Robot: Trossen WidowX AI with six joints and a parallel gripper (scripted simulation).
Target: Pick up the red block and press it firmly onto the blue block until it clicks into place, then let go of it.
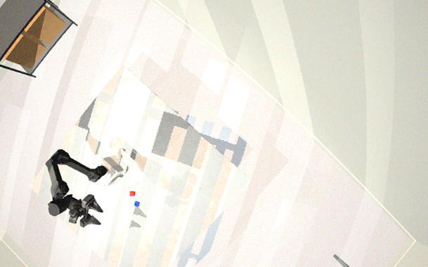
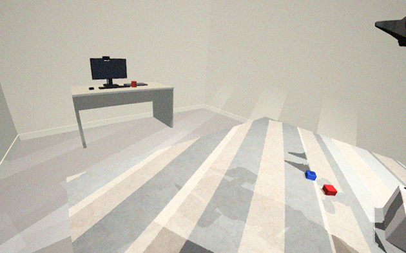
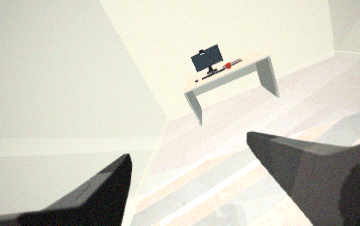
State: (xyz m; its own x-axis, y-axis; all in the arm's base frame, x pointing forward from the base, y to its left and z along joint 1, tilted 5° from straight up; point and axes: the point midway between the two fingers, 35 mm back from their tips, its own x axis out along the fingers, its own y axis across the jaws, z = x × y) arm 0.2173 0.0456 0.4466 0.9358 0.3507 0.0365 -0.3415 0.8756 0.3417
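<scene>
Hand (image 1: 101, 217) (image 3: 190, 148) open, nothing gripped; red block (image 1: 132, 193) (image 2: 329, 190) on the striped surface (image 1: 147, 263) (image 2: 269, 194), near the blue block (image 1: 137, 203) (image 2: 310, 175); risk: a wide-fingered descent could knock the blue block askew.

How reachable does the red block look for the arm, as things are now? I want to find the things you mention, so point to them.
Probably yes: the open pincer (image 1: 101, 216) (image 3: 190, 148) holds nothing, and nothing visible covers the red block (image 1: 132, 193) (image 2: 329, 190), though the arm (image 1: 77, 166) must swing over and come down.
</scene>
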